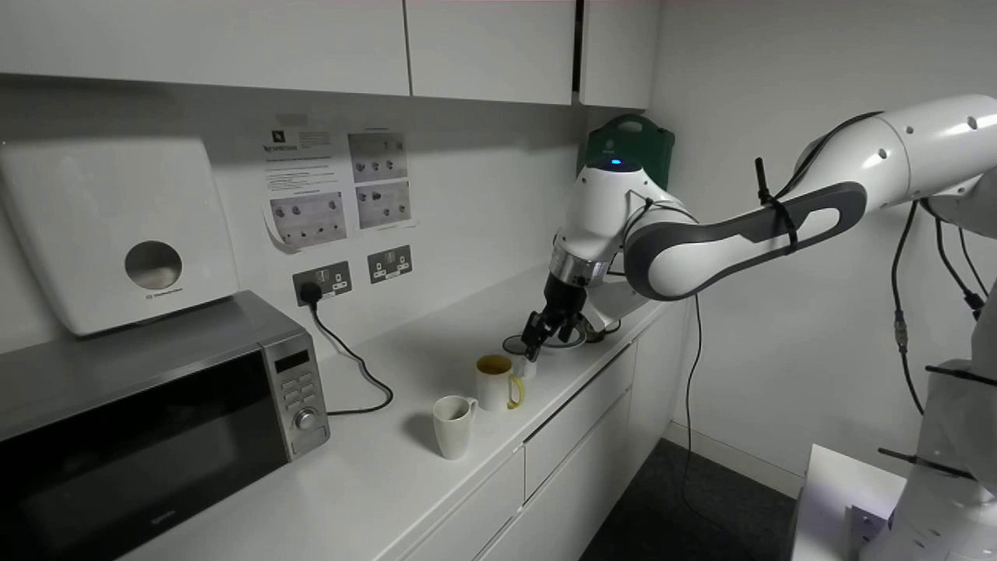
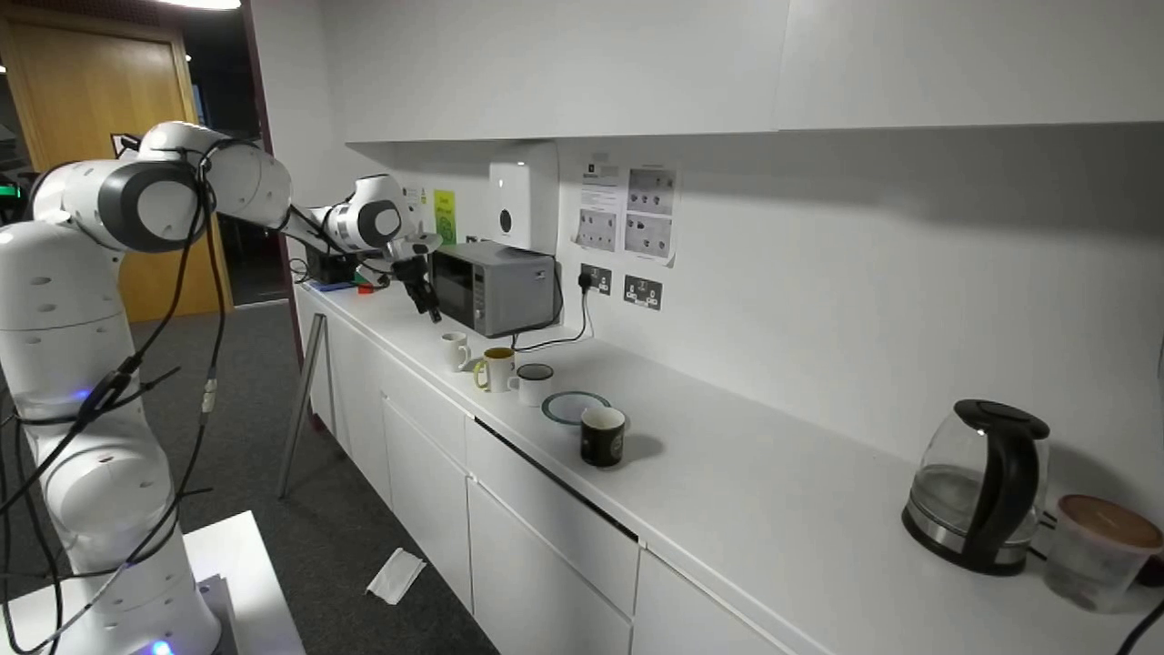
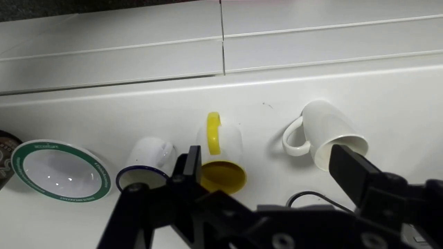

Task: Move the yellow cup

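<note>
Approach stage now, it seems: nothing's gripped by the wide-spread hand [image 3: 265,155], and a wrist-view shift towards nine o'clock, then descent, is needed for the yellow-lined cup [image 3: 228,147].

The arm [image 1: 927,152] I operate is white, with grey bands [image 1: 849,204], black cables [image 2: 107,391], a blue light [image 1: 615,162] and black end effector [image 3: 265,152].

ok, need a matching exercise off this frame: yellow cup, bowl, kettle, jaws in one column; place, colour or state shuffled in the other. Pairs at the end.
Column one
1. yellow cup
2. bowl
3. kettle
4. jaws

Column two
A. green rim
B. spread apart
C. between the blue-rimmed mug and the plain white mug
D. see-through body, black handle

Pairs: 1-C; 2-A; 3-D; 4-B
</note>
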Motion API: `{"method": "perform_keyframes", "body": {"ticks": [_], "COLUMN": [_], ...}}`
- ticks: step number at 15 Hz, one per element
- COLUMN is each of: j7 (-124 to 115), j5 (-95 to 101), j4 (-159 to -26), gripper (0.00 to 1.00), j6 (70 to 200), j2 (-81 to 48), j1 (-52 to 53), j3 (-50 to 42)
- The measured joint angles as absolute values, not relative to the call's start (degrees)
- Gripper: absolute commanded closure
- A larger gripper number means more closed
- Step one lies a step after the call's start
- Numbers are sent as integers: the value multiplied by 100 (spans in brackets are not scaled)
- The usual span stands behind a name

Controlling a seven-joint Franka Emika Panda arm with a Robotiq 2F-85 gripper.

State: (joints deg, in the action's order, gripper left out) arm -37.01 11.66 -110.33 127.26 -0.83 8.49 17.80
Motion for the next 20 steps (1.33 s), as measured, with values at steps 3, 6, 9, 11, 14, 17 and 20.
{"method": "perform_keyframes", "body": {"ticks": [3,6,9,11,14,17,20], "j7": [-3699,-3699,-3696,-3696,-3696,-3696,-3683], "j5": [1160,1168,1429,1762,2337,2674,2717], "j4": [-11037,-11032,-10887,-10638,-10067,-9268,-8378], "gripper": [0,0,0,0,0,0,0], "j6": [12728,12837,12999,13036,13029,12930,12545], "j2": [-89,-130,-290,-481,-870,-1393,-1978], "j1": [907,984,1001,1054,1167,1349,1576], "j3": [1728,1647,1589,1510,1353,1111,857]}}
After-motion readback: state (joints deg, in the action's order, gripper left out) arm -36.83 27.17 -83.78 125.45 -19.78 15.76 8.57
